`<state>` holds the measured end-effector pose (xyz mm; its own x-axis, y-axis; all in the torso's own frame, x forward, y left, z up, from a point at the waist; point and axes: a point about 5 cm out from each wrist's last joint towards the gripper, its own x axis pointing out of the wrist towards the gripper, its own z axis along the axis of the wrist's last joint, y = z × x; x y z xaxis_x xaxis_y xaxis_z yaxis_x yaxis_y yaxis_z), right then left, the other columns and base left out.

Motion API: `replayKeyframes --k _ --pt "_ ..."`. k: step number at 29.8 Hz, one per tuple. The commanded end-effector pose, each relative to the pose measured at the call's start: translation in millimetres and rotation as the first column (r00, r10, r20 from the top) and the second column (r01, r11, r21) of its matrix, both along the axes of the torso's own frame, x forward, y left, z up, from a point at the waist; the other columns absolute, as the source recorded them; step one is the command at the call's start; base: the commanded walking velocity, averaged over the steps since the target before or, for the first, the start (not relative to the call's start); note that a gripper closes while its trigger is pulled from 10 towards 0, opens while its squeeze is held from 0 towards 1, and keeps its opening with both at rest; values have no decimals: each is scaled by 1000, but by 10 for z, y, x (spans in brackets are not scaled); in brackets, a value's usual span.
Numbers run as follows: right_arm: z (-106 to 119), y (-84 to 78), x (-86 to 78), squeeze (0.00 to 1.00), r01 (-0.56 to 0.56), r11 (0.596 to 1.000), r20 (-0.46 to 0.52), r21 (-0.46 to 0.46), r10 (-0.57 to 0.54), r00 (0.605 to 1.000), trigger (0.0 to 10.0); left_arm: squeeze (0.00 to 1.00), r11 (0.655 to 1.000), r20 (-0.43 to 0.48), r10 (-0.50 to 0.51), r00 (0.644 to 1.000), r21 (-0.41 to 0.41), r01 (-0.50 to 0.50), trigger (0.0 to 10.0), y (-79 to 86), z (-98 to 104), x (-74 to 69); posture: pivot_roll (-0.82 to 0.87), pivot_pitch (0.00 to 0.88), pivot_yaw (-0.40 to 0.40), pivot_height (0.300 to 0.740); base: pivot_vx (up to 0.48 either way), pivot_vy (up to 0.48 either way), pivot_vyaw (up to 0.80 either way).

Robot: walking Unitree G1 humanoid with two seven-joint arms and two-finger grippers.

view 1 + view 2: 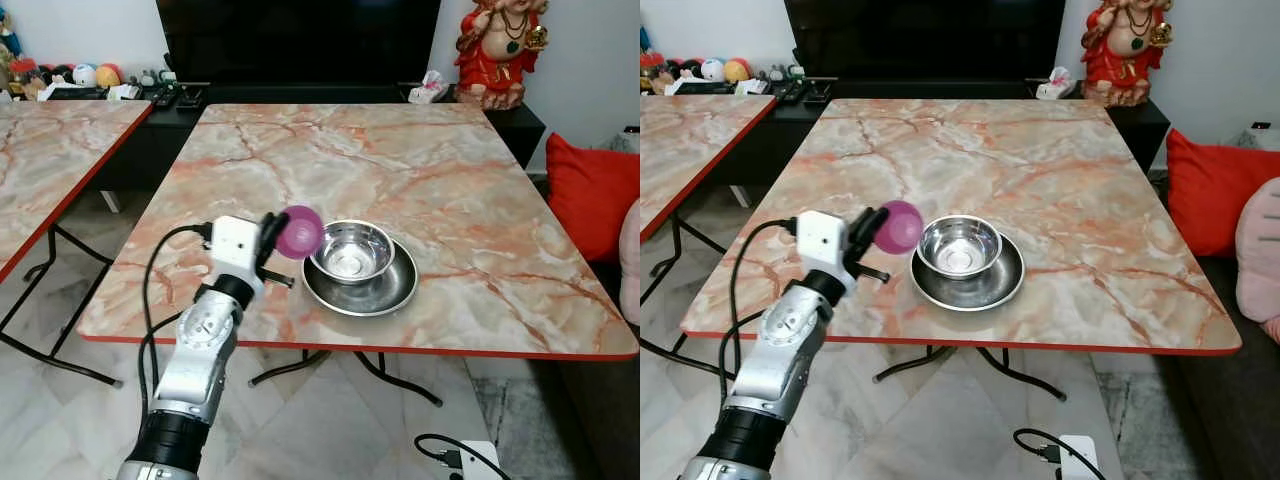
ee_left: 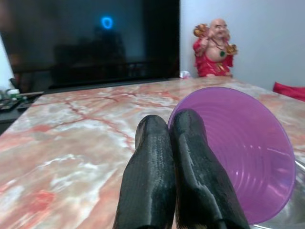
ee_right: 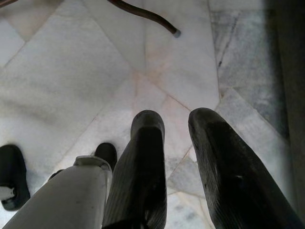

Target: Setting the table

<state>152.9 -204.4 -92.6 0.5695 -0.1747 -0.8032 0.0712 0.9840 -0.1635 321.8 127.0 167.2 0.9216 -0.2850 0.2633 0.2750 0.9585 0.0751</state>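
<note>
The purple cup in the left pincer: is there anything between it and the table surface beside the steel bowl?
Nothing visible. The left pincer holds the purple cup above bare marble table, just left of the steel bowl and plate.

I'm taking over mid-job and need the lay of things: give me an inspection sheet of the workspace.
Surface: marble-pattern table with a red edge, mostly bare.
Job's things: steel bowl sits in a steel plate near the front edge; purple cup held on its side just left of the bowl.
Clutter: nothing seen on this table.
Grippers: left gripper pinched on the cup's rim above the table; right gripper open, hanging over the floor.
Cables: black cable loops along the left arm; another on the right arm.
Surroundings: second table to the left, dark TV, red figurine, red cushion.
</note>
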Motion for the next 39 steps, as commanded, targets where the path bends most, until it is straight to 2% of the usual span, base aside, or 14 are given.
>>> replayKeyframes --k 1,5,13,20,26,34,39 --pt "5 43 25 0 -16 1000 10 8 16 1000 10000 0 1000 4 -3 1000 5 3 10000 -3 -24 -14 -3 0 -39 740 0 0 0" --pt "-7 92 14 0 -13 1000 6 9 13 1000 10000 0 1000 -6 -3 1000 -1 3 10000 14 -25 -44 14 0 -32 740 0 0 0" --pt "-20 160 3 0 -32 999 5 33 32 999 10000 0 998 -12 -62 998 6 62 10000 -87 -10 -15 0 0 -2 740 0 0 0" --pt "-32 176 -26 0 -6 1000 2 29 6 1000 10000 0 996 -17 -91 996 3 91 10000 -151 -14 6 -22 0 11 740 0 0 0" --pt "-44 179 -58 0 38 999 -1 38 -38 999 10000 0 997 -9 -75 997 -8 75 10000 -134 4 1 -13 0 8 740 0 0 0" --pt "-34 185 -38 0 3 999 12 48 -4 1000 10000 0 999 -11 -47 999 -6 47 10000 -78 2 -15 14 0 -6 740 0 0 0" --pt "-32 183 -29 0 3 999 11 52 -4 1000 10000 0 998 -21 -56 998 -7 56 10000 -109 -21 -17 9 0 -6 740 0 0 0"
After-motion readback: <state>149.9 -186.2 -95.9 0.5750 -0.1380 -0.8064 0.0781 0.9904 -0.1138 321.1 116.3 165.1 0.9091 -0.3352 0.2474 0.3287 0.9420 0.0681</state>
